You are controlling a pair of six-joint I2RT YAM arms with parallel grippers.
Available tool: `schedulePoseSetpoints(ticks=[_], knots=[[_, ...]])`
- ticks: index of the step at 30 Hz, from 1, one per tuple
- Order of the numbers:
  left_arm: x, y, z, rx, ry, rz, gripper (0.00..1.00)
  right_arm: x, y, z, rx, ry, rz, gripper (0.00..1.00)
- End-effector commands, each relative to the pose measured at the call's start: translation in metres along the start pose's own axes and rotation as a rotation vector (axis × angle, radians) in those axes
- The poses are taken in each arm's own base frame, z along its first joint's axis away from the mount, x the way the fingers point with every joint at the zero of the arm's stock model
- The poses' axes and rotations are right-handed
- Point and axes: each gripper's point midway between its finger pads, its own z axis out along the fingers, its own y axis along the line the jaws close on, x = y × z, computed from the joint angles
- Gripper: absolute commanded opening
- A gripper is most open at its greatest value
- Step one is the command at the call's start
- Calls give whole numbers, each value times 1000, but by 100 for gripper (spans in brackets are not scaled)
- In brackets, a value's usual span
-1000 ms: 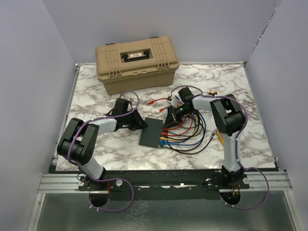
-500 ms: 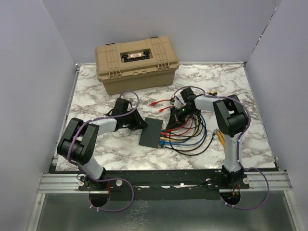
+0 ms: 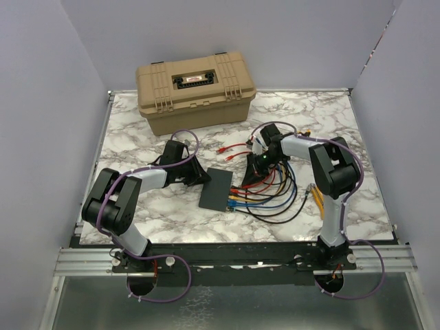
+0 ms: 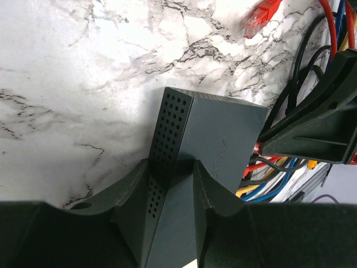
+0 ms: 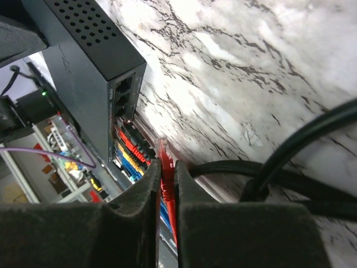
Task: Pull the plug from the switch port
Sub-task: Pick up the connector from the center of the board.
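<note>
Sitting mid-desk (image 3: 137, 137), the switch (image 3: 216, 189) has bare marble left and near. A cable bundle (image 3: 271, 196) crowds its right edge, and the tan toolbox (image 3: 196, 89) stands well apart at the far edge. Print beside the ports is too small to read. Its long axis runs roughly near-to-far, with the ports facing right. The left gripper (image 4: 172, 178) clamps the switch's perforated side. The right gripper (image 5: 166, 178) pinches a red plug (image 5: 164, 153) just beside the port row.

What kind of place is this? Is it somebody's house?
Probably a robot lab booth, not a house: arms bolted to a rail, plain walls round the table, a switch with coloured cables.
</note>
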Motion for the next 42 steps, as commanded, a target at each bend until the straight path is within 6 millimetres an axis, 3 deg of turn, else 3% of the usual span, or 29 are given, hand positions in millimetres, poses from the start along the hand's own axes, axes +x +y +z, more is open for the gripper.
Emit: schedulePoseSetpoints(ticks=[1, 5, 8, 24, 33, 39, 42], knots=[[72, 126, -5, -490, 172, -44, 0, -11, -17, -18, 173, -46, -57, 19], [72, 126, -5, -488, 173, -44, 0, -20, -9, -28, 193, -77, -90, 47], [72, 126, -5, -489, 174, -44, 0, -20, -10, -33, 215, -83, -102, 53], [71, 126, -4, -490, 177, -39, 0, -5, -10, -53, 337, -67, -159, 54], [71, 126, -4, -491, 180, -37, 0, -13, -15, -81, 483, -206, -67, 54], [72, 126, -4, -491, 181, -37, 0, -18, -44, -100, 617, -262, 15, 54], [72, 126, -5, -490, 180, -38, 0, -18, -58, -105, 643, -268, 62, 48]])
